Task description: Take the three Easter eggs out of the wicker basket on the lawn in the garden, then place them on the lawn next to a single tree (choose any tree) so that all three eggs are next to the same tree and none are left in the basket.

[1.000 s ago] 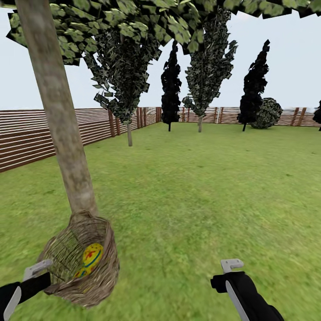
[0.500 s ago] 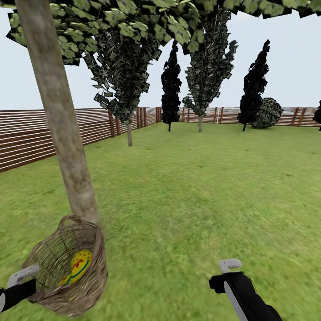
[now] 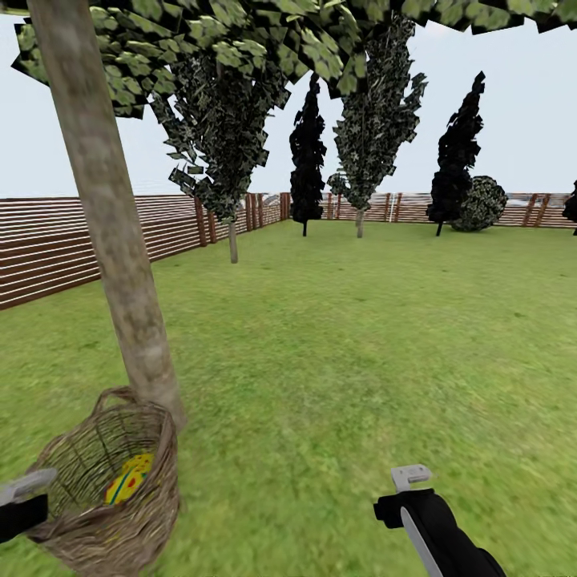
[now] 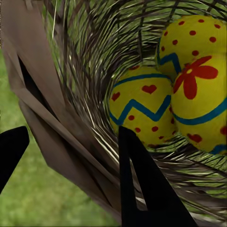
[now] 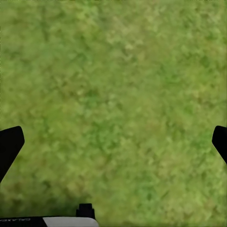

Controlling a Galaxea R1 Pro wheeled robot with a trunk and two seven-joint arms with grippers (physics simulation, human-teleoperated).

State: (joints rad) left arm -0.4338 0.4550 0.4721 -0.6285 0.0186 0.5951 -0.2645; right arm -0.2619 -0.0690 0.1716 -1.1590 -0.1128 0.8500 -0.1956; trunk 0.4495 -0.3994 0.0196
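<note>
**Basket gripped at the rim beside the tree, eggs inside**

The left gripper (image 4: 71, 156) was clamped on the wall of the wicker basket (image 3: 112, 489), one finger inside the weave and the other outside it, with the rim strip pinched between them. In the head view the basket sat tilted at the foot of the tree (image 3: 112, 240), its loop handle close to the trunk; whether its base touched the lawn (image 3: 361, 361) or hung just clear of it could not be told. The three Easter eggs (image 4: 142, 106) lay packed together in the bottom of the basket, touching one another: yellow, with red hearts, dots and a flower, and blue zigzag bands. One of them showed through the basket mouth in the head view.

The right gripper (image 5: 113, 142) hovered over bare grass, well apart from the basket, its fingers spread wide and nothing between them. A brown slat fence (image 3: 72, 240) ringed the garden, with dark cone-shaped trees (image 3: 306, 160) and a round bush (image 3: 481, 204) along the far side.
</note>
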